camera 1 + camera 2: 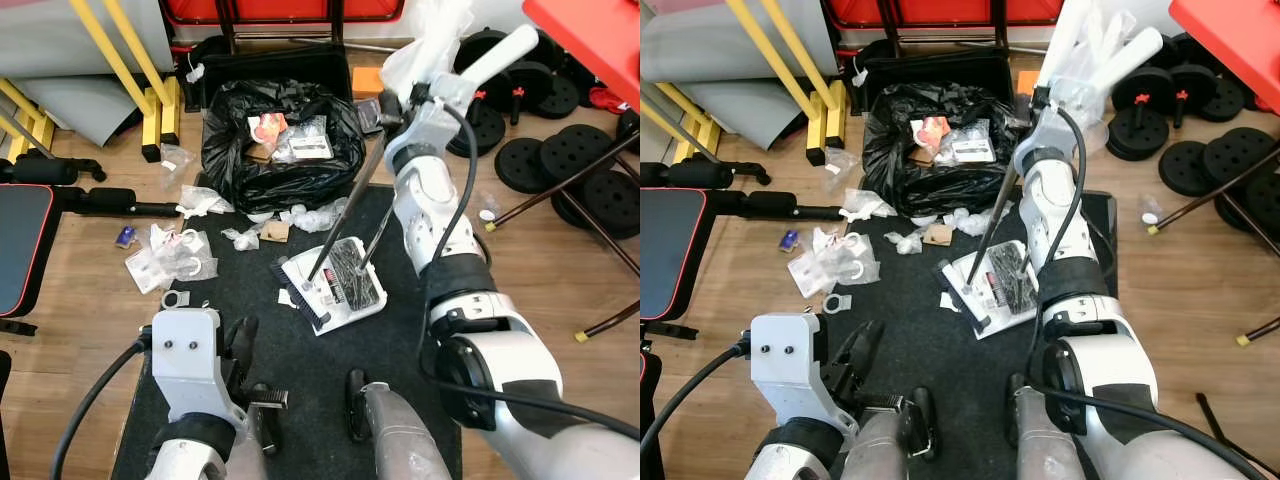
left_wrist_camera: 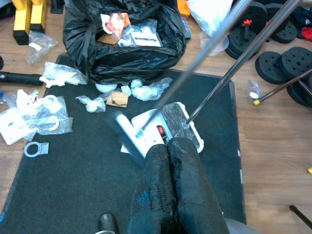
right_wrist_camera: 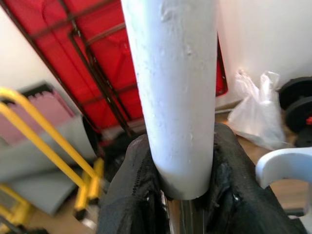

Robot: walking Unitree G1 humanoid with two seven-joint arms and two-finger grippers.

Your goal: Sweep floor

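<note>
My right gripper [image 3: 183,170] clamped the broom handle [image 3: 170,73]: light, stiff, smooth, best held high. Left gripper [image 2: 168,180] closed empty. Dustpan [image 1: 335,282] at twelve o'clock.

Right hand [image 3: 183,195] raised on an extended arm, fingers clamped; left hand [image 2: 170,151] nearly as high, fingers together.
</note>
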